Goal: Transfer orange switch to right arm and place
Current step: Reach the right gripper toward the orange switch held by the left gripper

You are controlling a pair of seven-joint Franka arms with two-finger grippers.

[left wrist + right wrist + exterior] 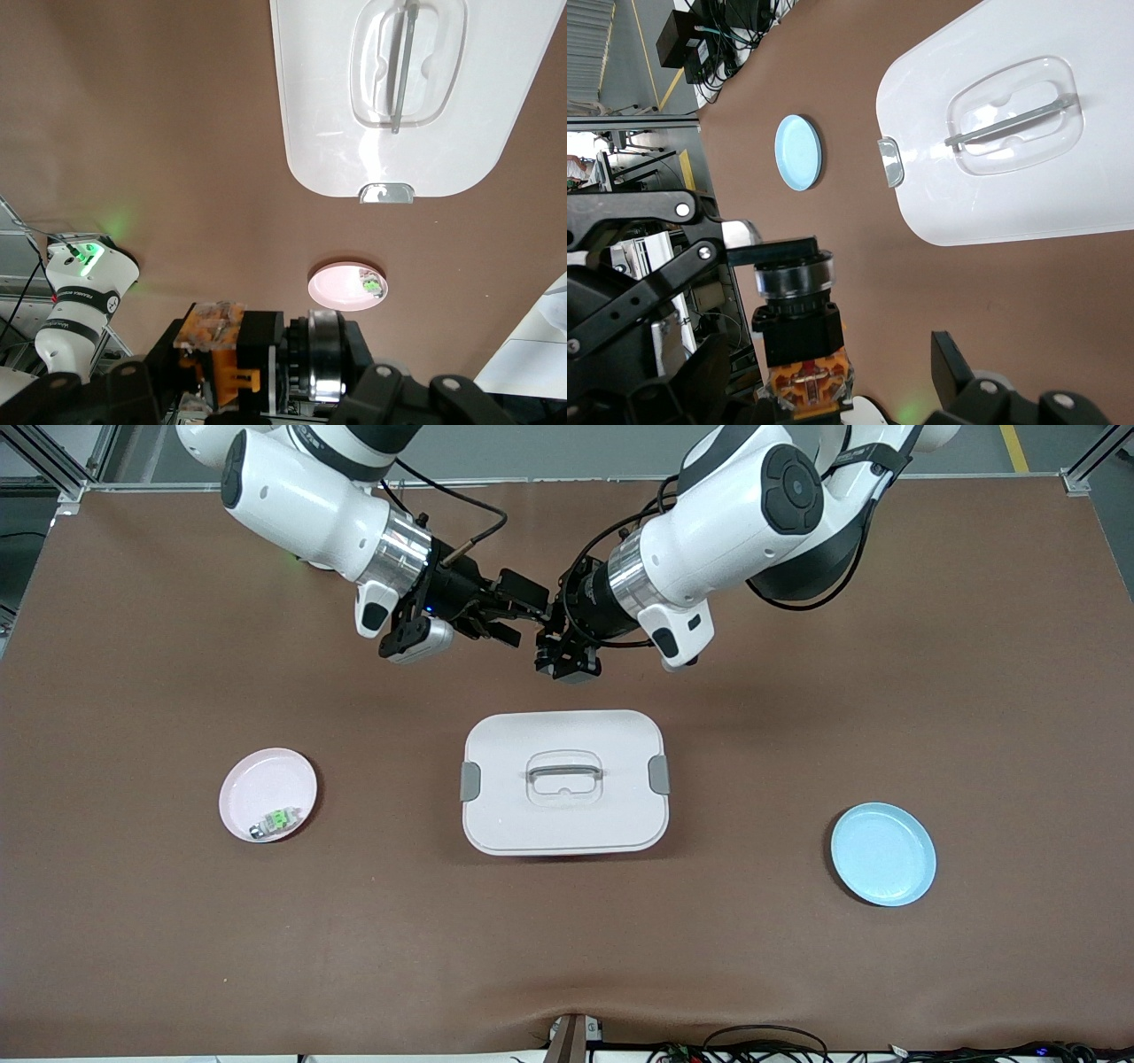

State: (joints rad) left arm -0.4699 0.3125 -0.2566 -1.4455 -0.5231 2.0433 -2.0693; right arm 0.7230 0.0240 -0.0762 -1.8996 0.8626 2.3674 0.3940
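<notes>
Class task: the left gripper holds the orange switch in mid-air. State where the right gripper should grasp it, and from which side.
Probably the switch's middle, across the black body. The left gripper is shut on the switch's two ends, the orange one and the collar. The right gripper, open, faces it above the table, so it should come straight along that line.

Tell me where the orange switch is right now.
The small black-and-orange push-button switch is up in the air, held by the shut left gripper, with the open right gripper around it, over the brown table, not yet over the white lidded box.
</notes>
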